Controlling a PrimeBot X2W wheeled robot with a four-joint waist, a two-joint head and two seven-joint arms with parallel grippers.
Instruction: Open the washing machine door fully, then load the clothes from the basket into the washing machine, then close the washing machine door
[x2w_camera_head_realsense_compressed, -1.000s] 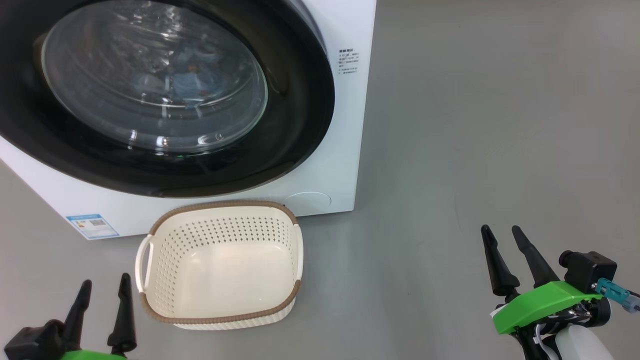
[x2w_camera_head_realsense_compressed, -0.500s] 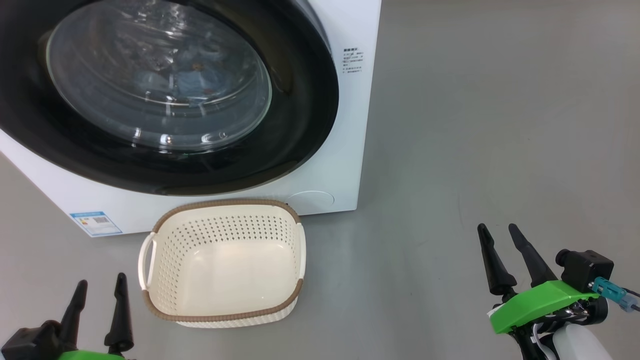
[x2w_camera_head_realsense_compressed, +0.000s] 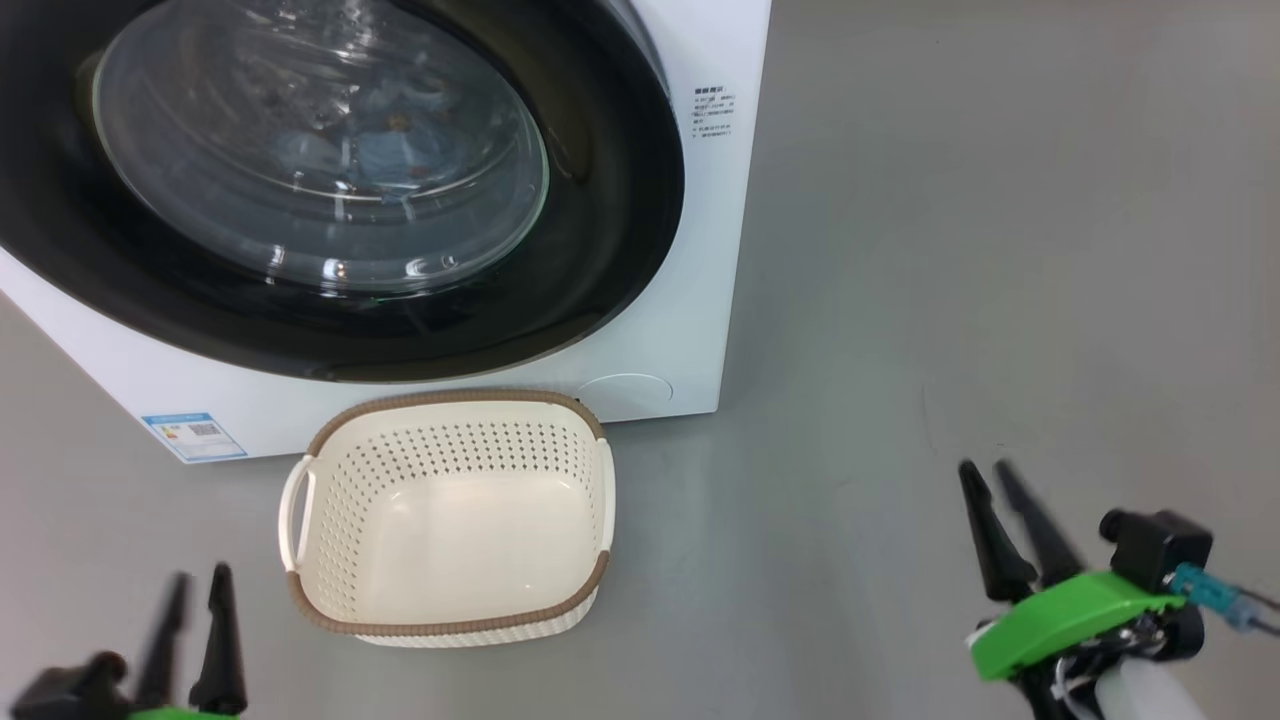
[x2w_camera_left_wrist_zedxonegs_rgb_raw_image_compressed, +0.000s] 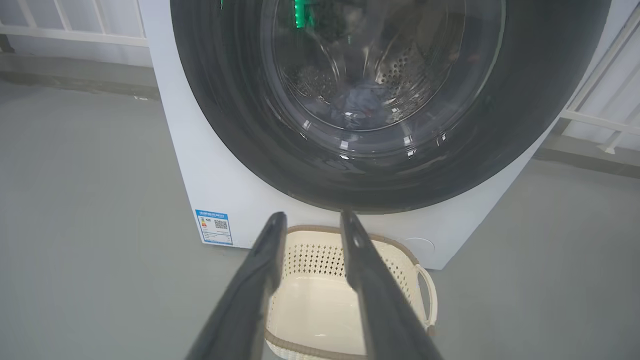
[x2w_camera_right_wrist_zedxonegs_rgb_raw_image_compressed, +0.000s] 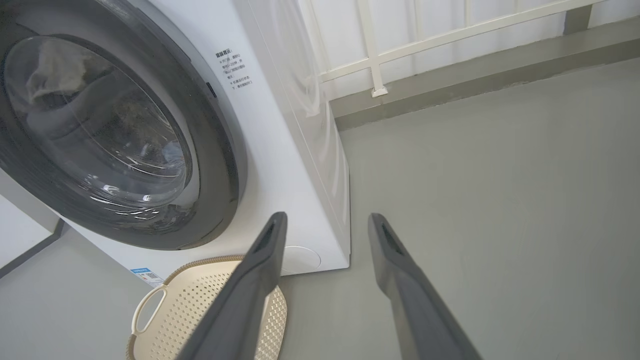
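The washing machine (x2w_camera_head_realsense_compressed: 690, 330) stands at the upper left with the washing machine door (x2w_camera_head_realsense_compressed: 610, 250) shut flat against its front. Through the glass, light-blue clothes (x2w_camera_head_realsense_compressed: 390, 150) lie inside the drum, also seen as clothes (x2w_camera_left_wrist_zedxonegs_rgb_raw_image_compressed: 362, 100) in the left wrist view. The basket (x2w_camera_head_realsense_compressed: 450, 540) sits on the floor just before the machine, with nothing in it. My left gripper (x2w_camera_head_realsense_compressed: 200, 575) hovers low at the basket's left, open and holding nothing. My right gripper (x2w_camera_head_realsense_compressed: 985, 468) is far off to the basket's right, open and holding nothing. The left gripper (x2w_camera_left_wrist_zedxonegs_rgb_raw_image_compressed: 312, 215) points at the basket (x2w_camera_left_wrist_zedxonegs_rgb_raw_image_compressed: 320, 310) and door (x2w_camera_left_wrist_zedxonegs_rgb_raw_image_compressed: 240, 100).
A blue label sticker (x2w_camera_head_realsense_compressed: 193, 434) marks the machine's lower left front. Grey floor (x2w_camera_head_realsense_compressed: 1000, 250) stretches wide to the machine's right. A white railing (x2w_camera_right_wrist_zedxonegs_rgb_raw_image_compressed: 372, 55) on a raised grey curb (x2w_camera_right_wrist_zedxonegs_rgb_raw_image_compressed: 475, 75) runs behind the machine.
Both grippers' fingers have drawn closer together and both grippers sit a little lower in the head view. The camera has shifted slightly.
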